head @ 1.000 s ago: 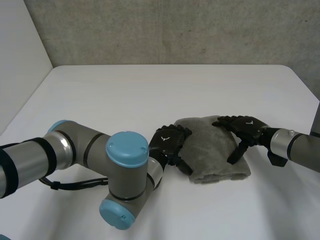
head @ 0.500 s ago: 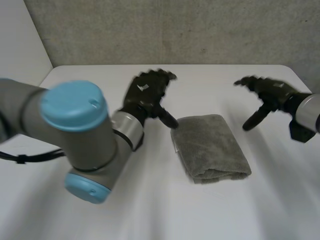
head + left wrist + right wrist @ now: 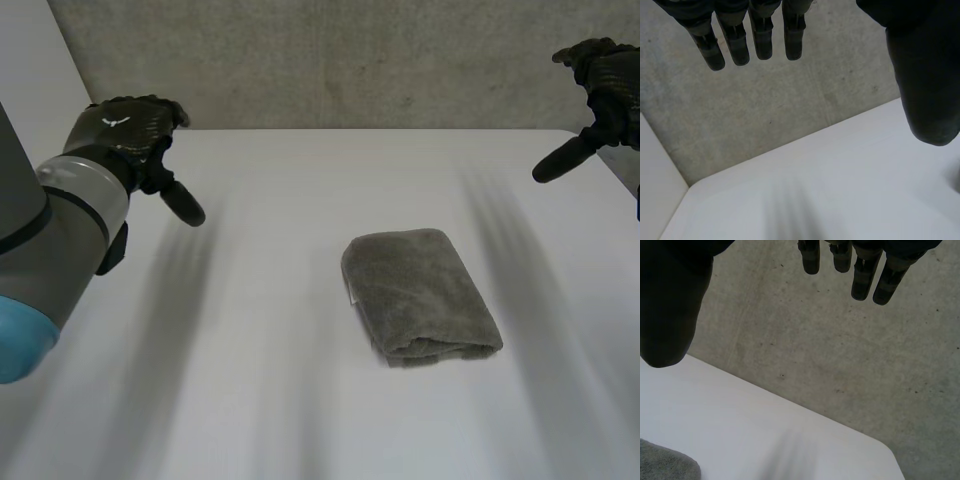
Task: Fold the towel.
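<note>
Folded grey towel [image 3: 420, 297] lay on white tabletop [image 3: 280, 180]; left hand [image 3: 120, 135] hung well left of towel, fingers straight, holding nothing; right hand [image 3: 600, 75] well right of towel, fingers relaxed, empty.

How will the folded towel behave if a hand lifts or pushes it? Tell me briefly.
The towel looks soft and thick, so it would probably sag and unfold if lifted by one edge. Pushed, it would likely bunch up rather than slide cleanly on the table. Lying flat, it should not roll or tip.
</note>
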